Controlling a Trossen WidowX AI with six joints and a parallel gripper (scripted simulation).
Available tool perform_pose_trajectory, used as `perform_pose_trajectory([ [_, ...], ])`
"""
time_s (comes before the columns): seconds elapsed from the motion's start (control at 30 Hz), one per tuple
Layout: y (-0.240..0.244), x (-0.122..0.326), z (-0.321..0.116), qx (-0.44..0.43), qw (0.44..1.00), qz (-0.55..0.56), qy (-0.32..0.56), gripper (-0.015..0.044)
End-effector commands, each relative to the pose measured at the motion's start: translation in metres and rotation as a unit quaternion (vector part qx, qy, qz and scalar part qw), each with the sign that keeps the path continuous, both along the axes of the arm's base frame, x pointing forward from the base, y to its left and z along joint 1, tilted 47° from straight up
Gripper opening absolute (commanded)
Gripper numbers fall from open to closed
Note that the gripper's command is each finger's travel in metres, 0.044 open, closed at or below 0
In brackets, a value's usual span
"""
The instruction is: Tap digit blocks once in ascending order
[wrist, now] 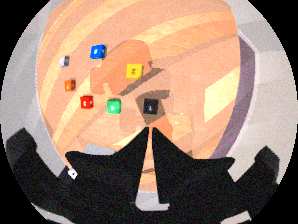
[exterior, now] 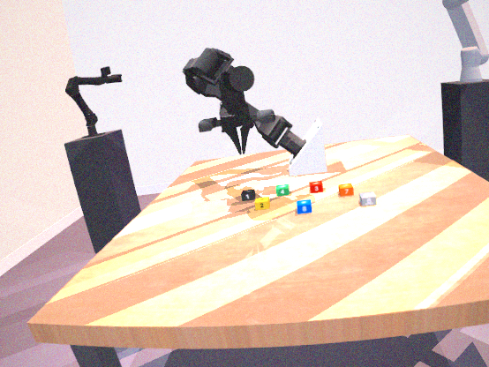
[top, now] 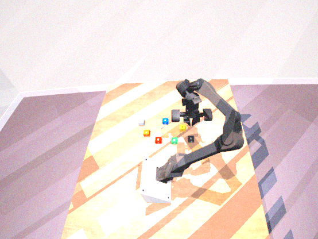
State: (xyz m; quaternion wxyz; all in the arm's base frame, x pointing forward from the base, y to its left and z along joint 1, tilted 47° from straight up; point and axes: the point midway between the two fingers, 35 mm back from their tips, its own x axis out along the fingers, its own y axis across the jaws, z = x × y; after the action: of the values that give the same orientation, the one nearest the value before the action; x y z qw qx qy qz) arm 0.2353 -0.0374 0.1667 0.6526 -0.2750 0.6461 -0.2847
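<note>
The black block 1 (top: 191,139) (exterior: 248,195) (wrist: 150,106), yellow block 2 (top: 182,127) (exterior: 262,204) (wrist: 134,71), red block 3 (top: 158,140) (exterior: 316,187) (wrist: 87,102), green block 4 (top: 174,141) (exterior: 282,190) (wrist: 114,106) and orange block 7 (top: 146,133) (exterior: 346,190) (wrist: 70,85) sit apart on the table. The blue block (top: 165,121) (exterior: 304,206) (wrist: 98,51) and pale grey block (top: 141,123) (exterior: 367,199) (wrist: 64,61) have digits too blurred to tell. My gripper (exterior: 242,153) (wrist: 149,129) is shut and empty, high above the table near the black block, touching no block.
A white wedge-shaped mount (top: 156,192) (exterior: 314,154) carries the arm's base on the table (top: 115,209) (exterior: 199,282). Another dark arm (exterior: 81,101) and a pale arm (exterior: 470,66) stand on separate pedestals behind the table.
</note>
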Motion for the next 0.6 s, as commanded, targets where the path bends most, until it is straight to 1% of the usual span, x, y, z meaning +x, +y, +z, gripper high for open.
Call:
perform_pose_trajectory([
  [0.0,0.007,0.008,0.001,0.0,1.0,-0.004,0.001,0.002],
  [0.17,0.029,0.06,-0.021,0.001,1.0,-0.004,-0.001,0.002],
  [0.23,0.035,0.074,-0.03,0.001,1.0,-0.004,-0.001,0.002],
  [0.47,0.036,0.075,-0.031,0.001,1.0,-0.004,-0.001,0.002],
  [0.57,0.022,0.078,-0.045,0.002,1.0,-0.003,-0.001,0.002],
])
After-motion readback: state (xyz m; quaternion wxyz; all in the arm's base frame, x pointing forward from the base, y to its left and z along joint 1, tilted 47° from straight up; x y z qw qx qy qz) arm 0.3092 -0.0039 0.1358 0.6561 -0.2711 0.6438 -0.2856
